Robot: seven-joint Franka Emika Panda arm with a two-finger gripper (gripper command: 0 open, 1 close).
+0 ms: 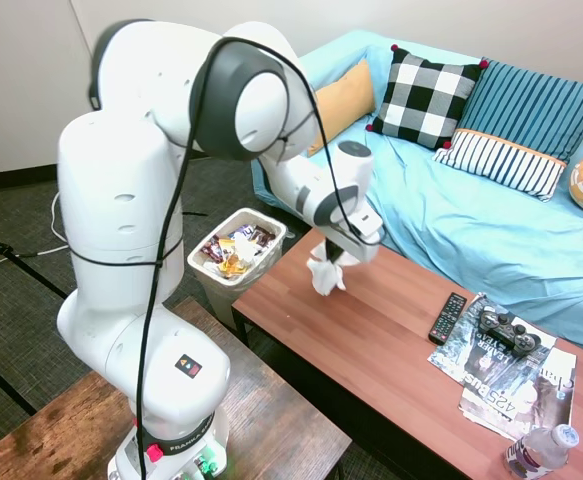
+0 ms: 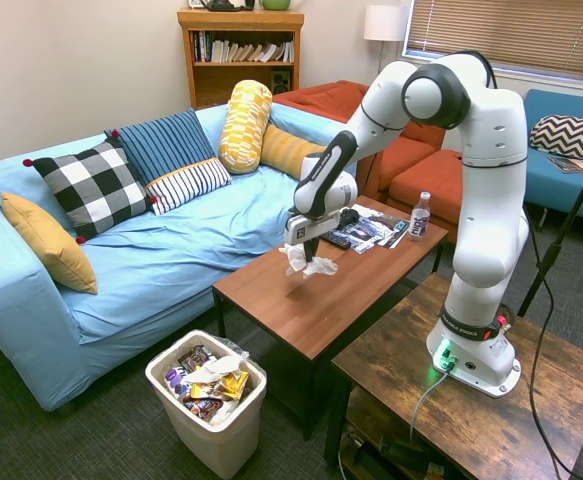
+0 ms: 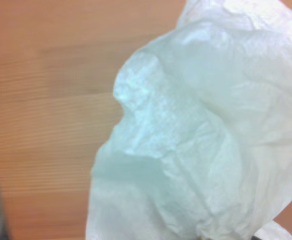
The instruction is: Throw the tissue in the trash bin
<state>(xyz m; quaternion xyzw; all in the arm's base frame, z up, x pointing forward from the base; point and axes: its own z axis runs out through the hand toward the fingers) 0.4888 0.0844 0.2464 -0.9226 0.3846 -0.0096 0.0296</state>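
My gripper (image 2: 309, 246) pinches the tissue (image 2: 307, 262), which hangs above the table (image 2: 311, 305), with the bin (image 2: 207, 412) on the floor at seven o'clock in the second exterior view.

Crumpled white tissue (image 2: 307, 262) above the tabletop — wrapper-filled white bin (image 2: 208, 404) floor-level, apart.

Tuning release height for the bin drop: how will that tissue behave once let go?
The tissue hangs crumpled and drooping below the gripper, so it is probably floppy and very light. It may flutter or drift instead of dropping straight. Its thin wrinkled folds might cling to the jaws, so release over the trash bin, not beside it.
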